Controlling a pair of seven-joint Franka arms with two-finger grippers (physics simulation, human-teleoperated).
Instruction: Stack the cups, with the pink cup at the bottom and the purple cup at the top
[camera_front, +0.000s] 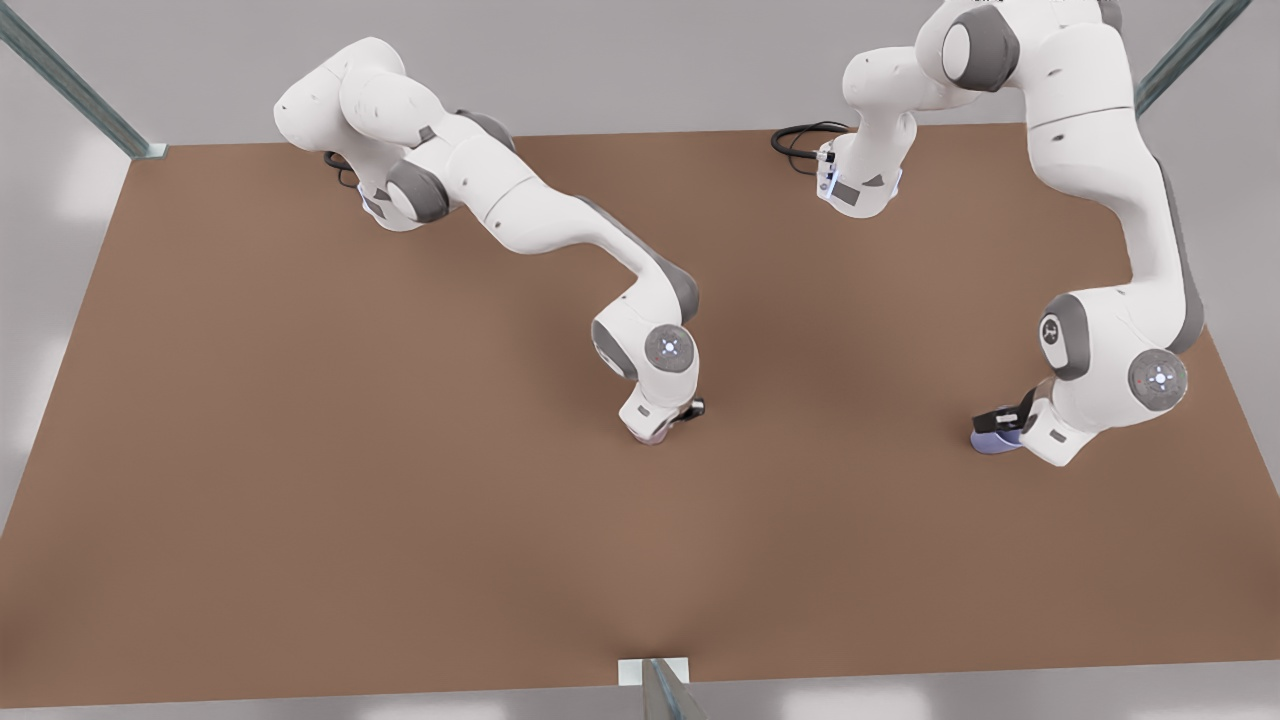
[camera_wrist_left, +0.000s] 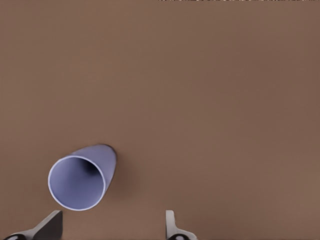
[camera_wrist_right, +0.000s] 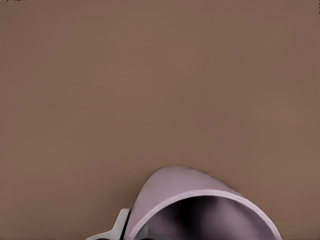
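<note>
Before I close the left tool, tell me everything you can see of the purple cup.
The purple cup is a small, plain, handleless tapered tumbler, matte bluish lavender with a paler rim. It stands upright on the brown table, mouth open, nothing visible inside. In the front view it sits at the front view's right, partly hidden under the arm there. The left tool hovers just beside it with fingers spread, not around it; no contact is visible.

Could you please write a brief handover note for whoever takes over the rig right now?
Left gripper: fingers open, beside the purple cup, not gripping it; this is the arm at the front view's right.
Right gripper: down at the pink cup mid-table; grip unclear.
Both cups stand apart on the table.
Done: both arms at their cups.
Left: grasp the purple cup and set it in the pink one.
</note>
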